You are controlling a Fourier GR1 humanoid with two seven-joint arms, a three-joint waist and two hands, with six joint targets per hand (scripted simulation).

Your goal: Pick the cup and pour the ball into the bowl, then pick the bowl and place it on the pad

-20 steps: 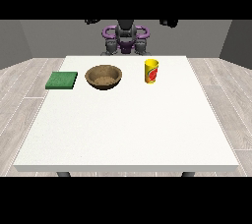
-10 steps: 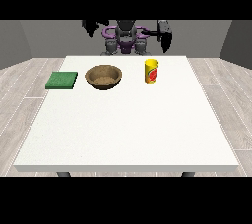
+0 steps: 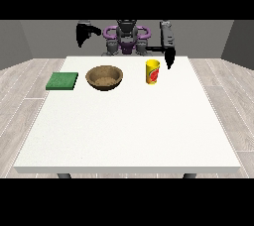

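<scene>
Grey walls and plank floor surround the white table (image 3: 127,131). Finger position on the hand at the view's right (image 3: 169,57) cannot be told; it hangs pointing down near the far edge, just beside and behind the cup (image 3: 153,72), touching nothing. Cup stands upright, axis vertical, slightly toward the view's left of that hand, which is clearly the nearer. Other hand (image 3: 82,34) is raised, well apart. Bowl (image 3: 104,77) sits mid far edge, pad (image 3: 62,81) toward the far corner at view's left.
</scene>
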